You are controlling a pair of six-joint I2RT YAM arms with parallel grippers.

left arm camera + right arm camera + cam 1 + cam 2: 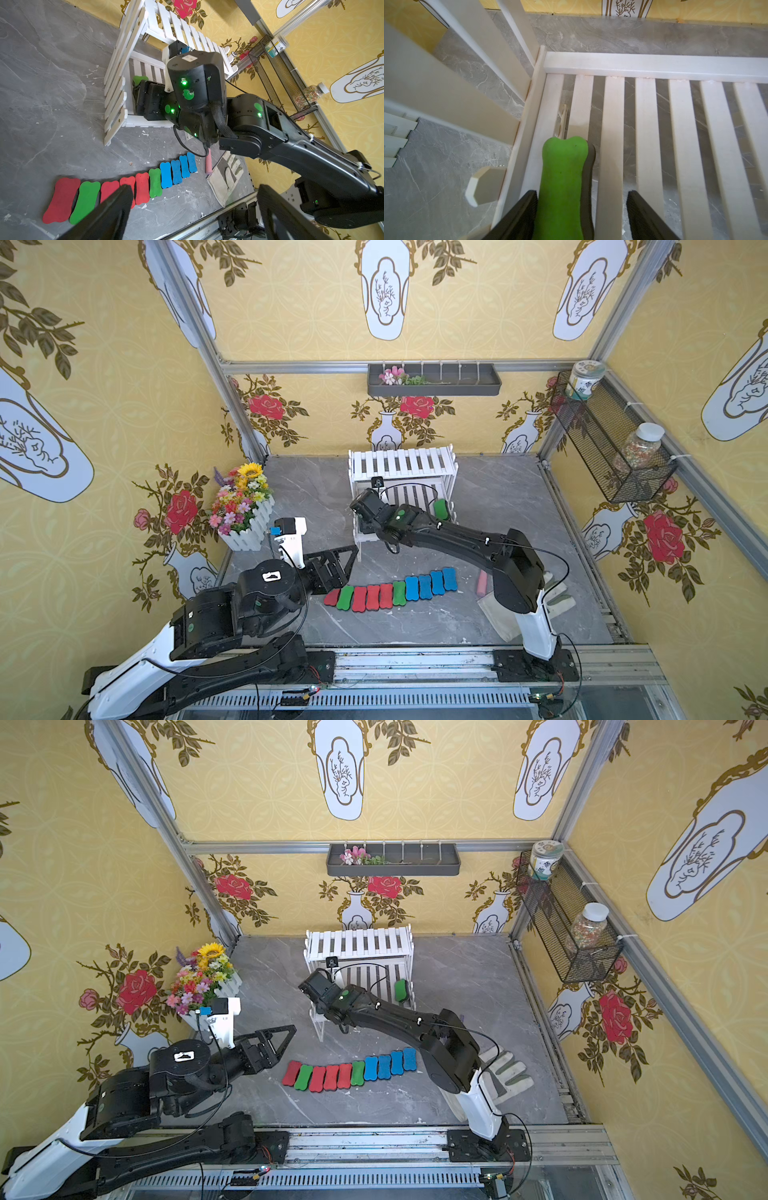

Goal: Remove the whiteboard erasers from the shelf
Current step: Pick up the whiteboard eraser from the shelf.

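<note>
One green eraser point(441, 509) on shelf point(401, 464), top views | other eraser point(562, 187) inside parted right claw point(581, 192), wrist-only | left claw point(195, 187) wide, empty

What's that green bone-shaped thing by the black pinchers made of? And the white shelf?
The green eraser looks like soft foam: matte, slightly pitted, rounded edges, with a dark layer, probably felt, along one side. The shelf seems painted wood or plastic board: flat white slats, smooth, faintly shiny coat, small glue blobs at the joints.
</note>
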